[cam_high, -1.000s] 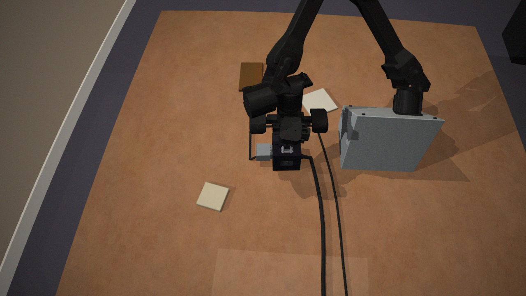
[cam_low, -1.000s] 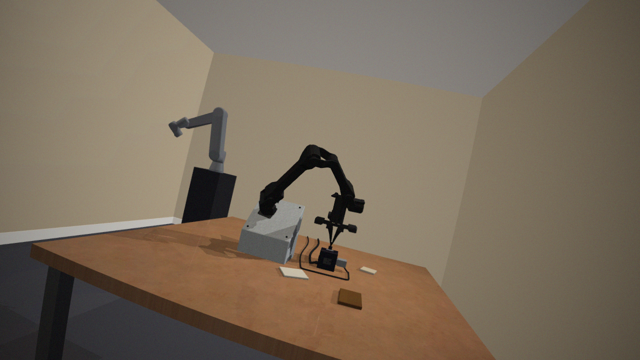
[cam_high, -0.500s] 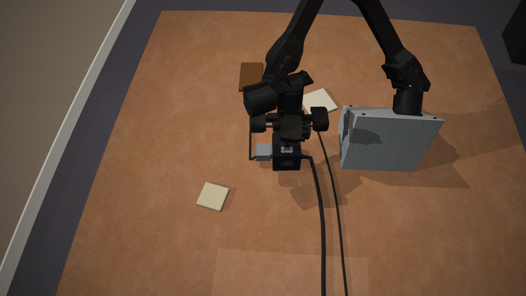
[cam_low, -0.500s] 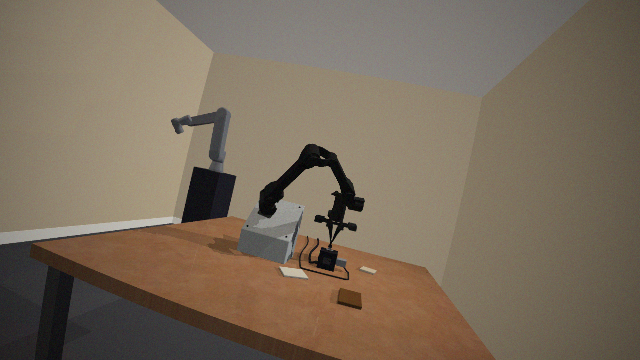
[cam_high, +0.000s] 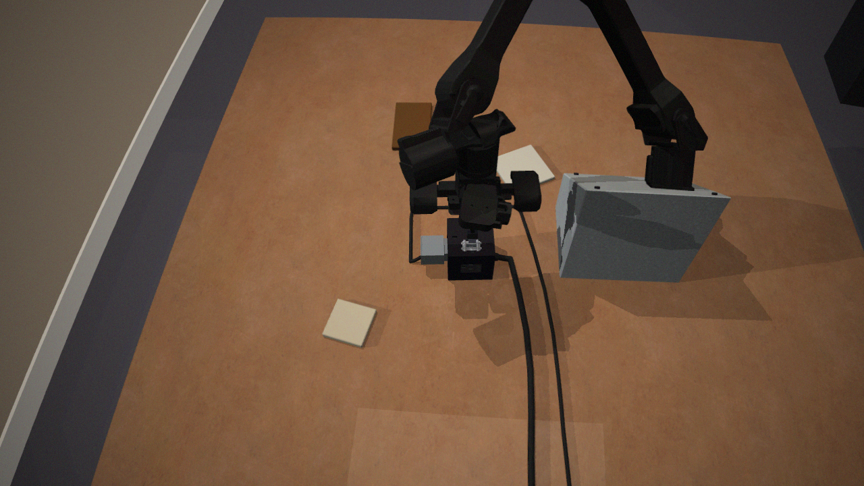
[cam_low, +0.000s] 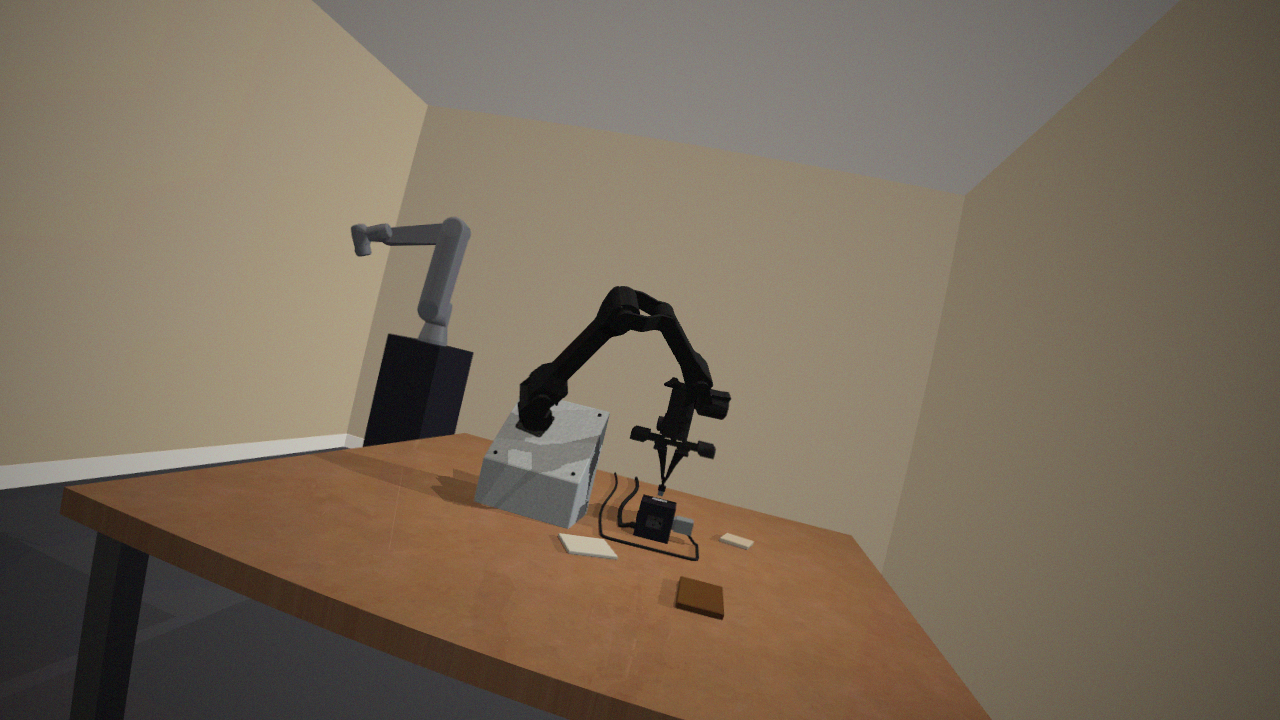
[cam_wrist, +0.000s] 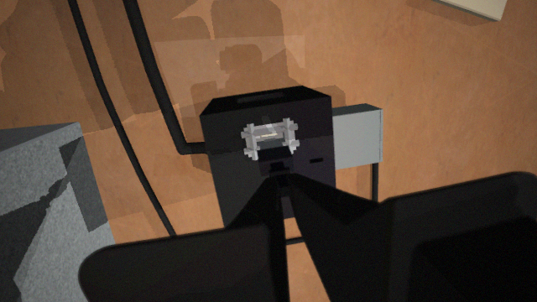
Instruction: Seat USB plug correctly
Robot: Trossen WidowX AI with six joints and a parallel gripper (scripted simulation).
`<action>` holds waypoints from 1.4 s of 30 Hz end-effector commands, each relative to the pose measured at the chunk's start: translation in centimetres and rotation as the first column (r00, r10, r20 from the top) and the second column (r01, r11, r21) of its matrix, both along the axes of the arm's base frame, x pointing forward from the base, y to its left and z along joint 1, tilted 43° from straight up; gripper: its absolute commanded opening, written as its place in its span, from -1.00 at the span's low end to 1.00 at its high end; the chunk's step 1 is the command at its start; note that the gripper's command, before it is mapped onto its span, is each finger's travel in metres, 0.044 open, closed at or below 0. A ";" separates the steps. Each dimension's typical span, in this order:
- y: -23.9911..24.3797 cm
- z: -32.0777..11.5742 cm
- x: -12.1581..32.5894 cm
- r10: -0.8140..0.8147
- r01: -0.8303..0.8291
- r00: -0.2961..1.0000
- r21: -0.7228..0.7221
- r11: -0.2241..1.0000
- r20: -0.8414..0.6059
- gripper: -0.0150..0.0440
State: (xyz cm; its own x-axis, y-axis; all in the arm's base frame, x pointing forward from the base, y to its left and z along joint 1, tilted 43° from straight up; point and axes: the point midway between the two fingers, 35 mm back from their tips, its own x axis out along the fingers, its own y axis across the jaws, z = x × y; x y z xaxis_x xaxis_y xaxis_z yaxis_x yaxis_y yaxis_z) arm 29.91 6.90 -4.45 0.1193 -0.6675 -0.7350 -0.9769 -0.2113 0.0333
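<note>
The wooden bench (cam_high: 241, 362) (cam_low: 447, 573) (cam_wrist: 419, 63) carries everything here. Over it arches the black arm (cam_high: 628, 54) (cam_low: 581, 353), mounted on a big grey box (cam_high: 640, 235) (cam_low: 528, 492) (cam_wrist: 25, 168). Its jaws (cam_high: 472, 231) (cam_low: 661, 488) point down, pinching the USB plug above the power cube (cam_high: 459, 271) (cam_low: 656, 519) (cam_wrist: 231, 168). A small grey block (cam_high: 432, 249) (cam_low: 682, 525) (cam_wrist: 357, 137) juts from the cube's side. On top sits the silver-rimmed socket (cam_high: 464, 245) (cam_wrist: 251, 143); the small black plug (cam_low: 660, 491) (cam_wrist: 274, 155) is out of it, held above.
</note>
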 end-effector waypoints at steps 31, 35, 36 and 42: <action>0.8 0.8 -0.1 -0.202 0.196 0.963 0.052 0.979 0.178 -0.49; 0.8 0.8 -0.1 -0.278 0.267 0.930 0.080 0.960 0.242 -0.49; 0.8 0.8 -0.1 -0.297 0.283 0.920 0.088 0.955 0.257 -0.49; 0.8 0.8 -0.1 -0.404 0.379 0.848 0.140 0.915 0.343 -0.49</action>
State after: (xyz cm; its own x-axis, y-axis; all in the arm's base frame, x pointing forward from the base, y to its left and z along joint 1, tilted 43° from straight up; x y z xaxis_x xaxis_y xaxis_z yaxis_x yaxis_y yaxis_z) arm 29.82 7.69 -3.60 0.1211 -0.6661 -0.7360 -0.9427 0.1550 -0.2954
